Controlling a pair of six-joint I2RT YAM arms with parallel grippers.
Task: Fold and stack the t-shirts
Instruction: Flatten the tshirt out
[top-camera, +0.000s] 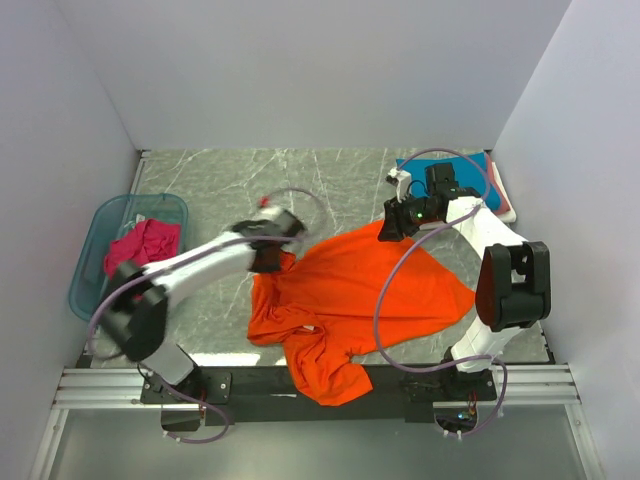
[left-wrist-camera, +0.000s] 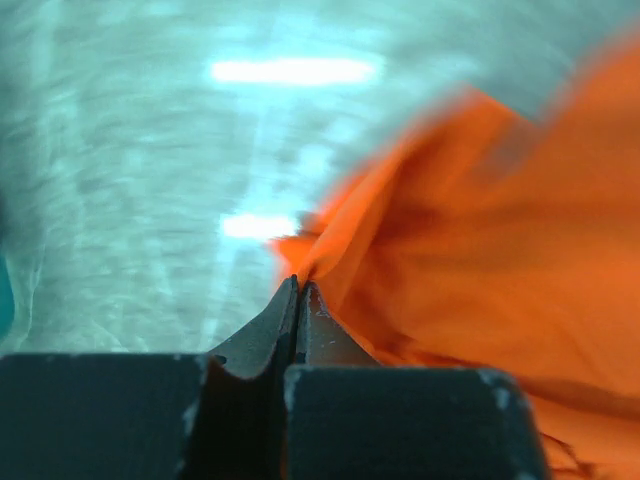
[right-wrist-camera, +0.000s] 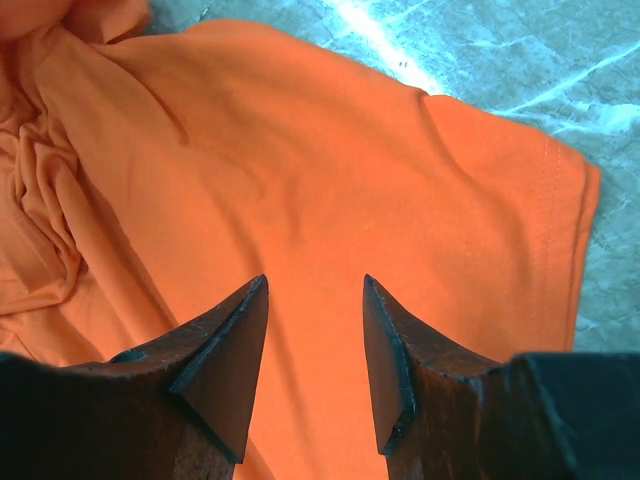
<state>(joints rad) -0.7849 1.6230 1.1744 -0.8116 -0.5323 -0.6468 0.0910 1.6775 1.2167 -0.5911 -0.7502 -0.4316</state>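
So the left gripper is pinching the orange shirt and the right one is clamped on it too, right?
Not quite. The left gripper is pinching the orange shirt, but the right gripper is open over it, jaws apart, as the right wrist view shows.

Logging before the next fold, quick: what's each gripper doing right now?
Left gripper: closed, pinching an edge of the orange t-shirt.
Right gripper: open, empty, above the orange t-shirt.
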